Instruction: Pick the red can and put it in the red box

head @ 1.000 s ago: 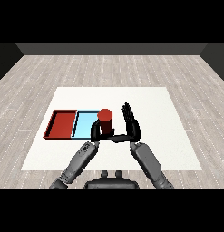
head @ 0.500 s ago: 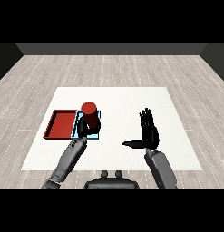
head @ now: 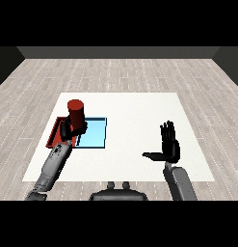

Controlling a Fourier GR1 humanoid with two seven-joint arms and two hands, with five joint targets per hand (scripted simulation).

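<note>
Red can was upright, carried in left hand, fingers curled round its lower part. It sat above the red tray, near the seam w/ the light blue tray; whether it touched the tray floor couldn't be told. Judged: carry nearly complete, release not yet done. Left forearm reached fwd from lower left. Right hand was raised well apart over the white tabletop, fingers straight, thumb out, holding nothing — prob. parked clear of the work.

A white table on wood flooring carries a red tray and light blue tray, side by side at left.
</note>
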